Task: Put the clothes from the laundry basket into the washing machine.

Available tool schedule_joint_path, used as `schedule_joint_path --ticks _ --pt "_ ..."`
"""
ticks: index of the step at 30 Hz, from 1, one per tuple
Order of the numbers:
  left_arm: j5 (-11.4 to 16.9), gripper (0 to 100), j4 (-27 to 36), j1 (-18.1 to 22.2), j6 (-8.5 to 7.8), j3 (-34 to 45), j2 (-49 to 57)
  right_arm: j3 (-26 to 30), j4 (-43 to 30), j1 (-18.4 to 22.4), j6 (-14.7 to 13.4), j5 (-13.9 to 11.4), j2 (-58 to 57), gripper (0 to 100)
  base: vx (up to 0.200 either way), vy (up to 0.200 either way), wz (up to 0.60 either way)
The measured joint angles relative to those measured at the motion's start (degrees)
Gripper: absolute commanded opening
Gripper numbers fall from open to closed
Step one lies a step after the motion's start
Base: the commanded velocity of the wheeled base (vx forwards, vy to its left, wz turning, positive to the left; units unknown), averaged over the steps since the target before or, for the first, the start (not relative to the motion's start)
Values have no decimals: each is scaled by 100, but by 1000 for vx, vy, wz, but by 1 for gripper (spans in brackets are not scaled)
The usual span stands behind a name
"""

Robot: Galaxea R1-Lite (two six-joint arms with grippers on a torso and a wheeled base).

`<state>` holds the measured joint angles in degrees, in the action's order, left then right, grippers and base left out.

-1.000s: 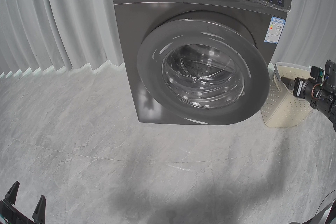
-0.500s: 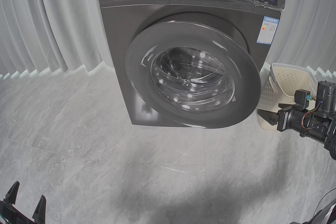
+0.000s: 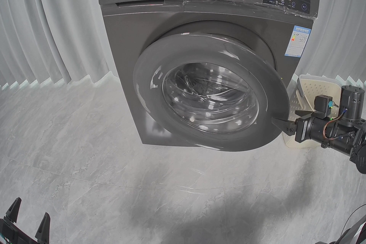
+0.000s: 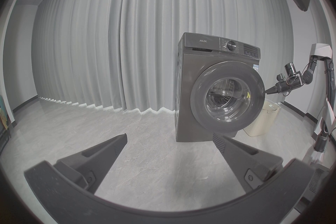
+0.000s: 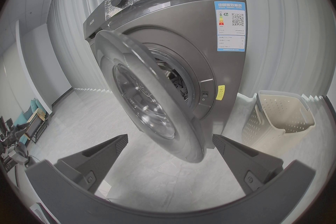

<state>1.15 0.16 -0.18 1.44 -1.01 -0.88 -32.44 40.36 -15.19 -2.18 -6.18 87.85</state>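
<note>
The grey washing machine point(image 3: 206, 50) stands ahead with its round glass door point(image 3: 209, 92) swung partly open. My right gripper point(image 3: 281, 125) is at the door's right rim, open, with the rim's lower edge point(image 5: 192, 151) showing between its fingers point(image 5: 105, 154). I cannot tell whether it touches the rim. Dark shapes point(image 5: 176, 79) lie in the drum behind the door. The cream laundry basket point(image 3: 318, 86) stands on the floor right of the machine, and what shows of its inside point(image 5: 285, 112) is bare. My left gripper point(image 3: 27, 218) hangs low at the near left, open and holding nothing.
Pale curtains point(image 3: 57, 27) hang behind the machine. Grey tiled floor point(image 3: 114, 164) spreads in front and to the left. The basket point(image 4: 262, 123) sits a little apart from the machine's right side, under my right arm point(image 4: 288, 81).
The head camera has shifted, so the machine sits lower and more to the left. My right arm has come down from over the basket to the door's right rim. The left gripper has shifted a little at the same height.
</note>
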Motion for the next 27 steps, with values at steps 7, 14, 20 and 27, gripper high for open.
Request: schedule_joint_path --ticks 7,14,20,27 --pt "-2 100 2 0 11 0 0 -286 1 87 2 252 171 100 57 0 0" --pt "0 100 2 -2 -7 0 -2 -619 22 513 -2 651 276 100 0 0 0" --pt "0 100 2 0 -44 0 -2 -444 77 577 5 605 240 100 0 0 0" --pt "-2 100 0 -2 -49 0 -2 33 77 28 -11 304 74 100 200 0 0"
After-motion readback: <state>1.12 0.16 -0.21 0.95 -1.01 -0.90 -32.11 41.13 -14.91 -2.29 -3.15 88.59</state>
